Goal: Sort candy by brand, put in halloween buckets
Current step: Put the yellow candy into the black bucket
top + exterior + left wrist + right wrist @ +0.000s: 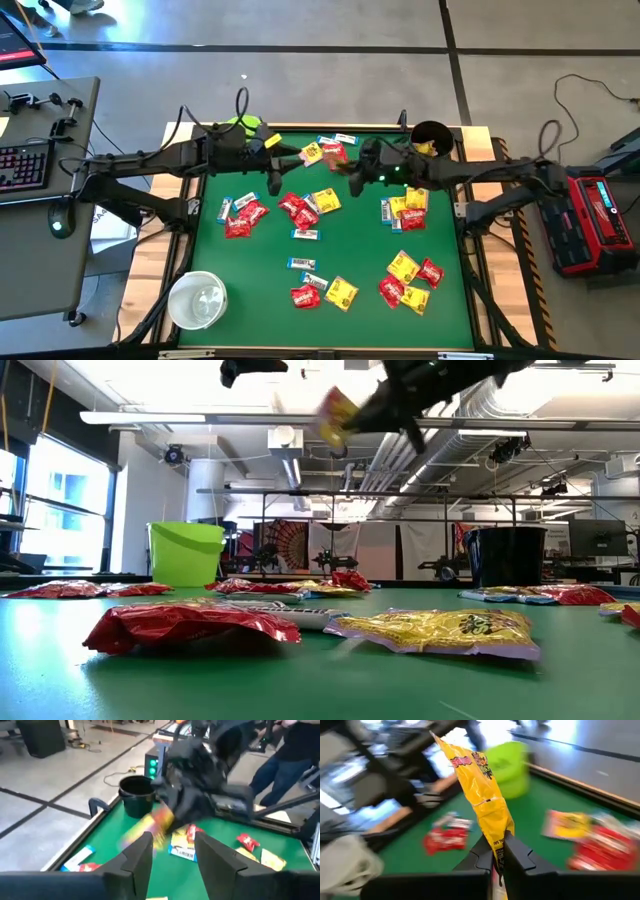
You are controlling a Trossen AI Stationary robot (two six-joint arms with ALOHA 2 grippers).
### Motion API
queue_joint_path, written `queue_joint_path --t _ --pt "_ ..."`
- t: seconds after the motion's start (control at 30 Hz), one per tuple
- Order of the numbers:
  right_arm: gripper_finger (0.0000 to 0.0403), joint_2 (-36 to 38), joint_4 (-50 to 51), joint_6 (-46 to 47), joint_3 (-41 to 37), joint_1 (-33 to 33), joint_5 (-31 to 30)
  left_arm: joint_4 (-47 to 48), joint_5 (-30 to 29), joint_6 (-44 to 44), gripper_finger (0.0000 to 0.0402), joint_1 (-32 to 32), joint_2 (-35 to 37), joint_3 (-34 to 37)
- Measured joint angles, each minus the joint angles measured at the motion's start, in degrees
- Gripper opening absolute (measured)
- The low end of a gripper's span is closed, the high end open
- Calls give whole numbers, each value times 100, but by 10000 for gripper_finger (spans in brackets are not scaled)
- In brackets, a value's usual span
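Red, yellow and white-and-blue candy packets (305, 208) lie scattered over the green table (260, 270). The lime green bucket (186, 552) stands at the far left, partly under my left arm. The black bucket (432, 135) stands at the far right and the white bucket (197, 300) at the near left. My right gripper (352, 168), over the far middle, is shut on a yellow packet (480, 785). Facing it, my left gripper (172, 855) is open, with nothing between its fingers. My right gripper pinches one short end (498, 847) of the yellow packet between its two fingers. The fingers come from the table's right side, slanting a little downward. The rest of the packet (335, 415) sticks out beyond the fingertips, well clear of the table.
Clusters of candy lie at mid-left (243, 215), centre-right (405, 210) and near right (410, 280). A red packet (333, 150) and a white-and-blue bar (345, 138) lie near the far edge. A person's legs (280, 765) show beyond the table's right side.
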State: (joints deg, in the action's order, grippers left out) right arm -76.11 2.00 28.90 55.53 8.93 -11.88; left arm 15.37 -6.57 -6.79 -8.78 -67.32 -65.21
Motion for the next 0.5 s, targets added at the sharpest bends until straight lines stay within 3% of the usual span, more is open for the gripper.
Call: queue_joint_path --t 0.3,0.5 --pt "5 1013 3479 1811 0 1035 -1901 4 96 -323 150 33 -9 457" --pt "5 1170 4394 2018 0 1820 -2105 -171 96 -319 150 31 -6 463"
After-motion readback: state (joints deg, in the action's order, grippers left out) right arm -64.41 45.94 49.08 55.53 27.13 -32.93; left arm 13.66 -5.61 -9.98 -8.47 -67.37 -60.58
